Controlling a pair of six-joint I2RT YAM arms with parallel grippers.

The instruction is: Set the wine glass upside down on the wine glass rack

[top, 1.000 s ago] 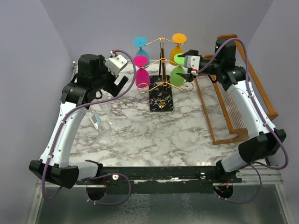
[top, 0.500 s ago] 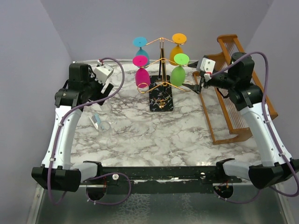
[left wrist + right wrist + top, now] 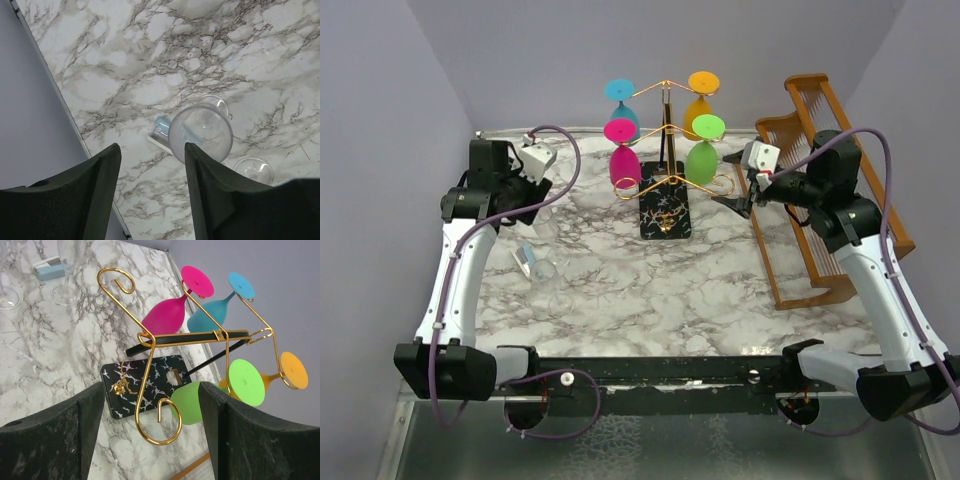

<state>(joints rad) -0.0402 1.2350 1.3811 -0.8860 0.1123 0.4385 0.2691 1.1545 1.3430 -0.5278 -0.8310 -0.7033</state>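
The gold wire rack (image 3: pixel 665 130) stands on its black speckled base (image 3: pixel 665 215) at the back centre. Pink (image 3: pixel 625 165), blue (image 3: pixel 620 95), orange (image 3: pixel 702 88) and green (image 3: pixel 703 155) glasses hang upside down on it. A clear wine glass (image 3: pixel 543 270) stands on the marble at the left; in the left wrist view it (image 3: pixel 200 132) is seen from above. My left gripper (image 3: pixel 542 203) is open and empty above it (image 3: pixel 151 150). My right gripper (image 3: pixel 735 200) is open and empty right of the rack, facing a free gold hook (image 3: pixel 160 425).
A brown wooden slatted rack (image 3: pixel 820 210) lies along the right side. A small light-blue and white block (image 3: pixel 161 131) lies beside the clear glass, and a second clear glass (image 3: pixel 254 171) stands close by. The grey wall (image 3: pixel 30 125) borders the table's left edge.
My right gripper has drawn back from the green glass, to the right and toward the front; the green glass stays on the rack. My left arm has swung left and lowered over the clear glasses.
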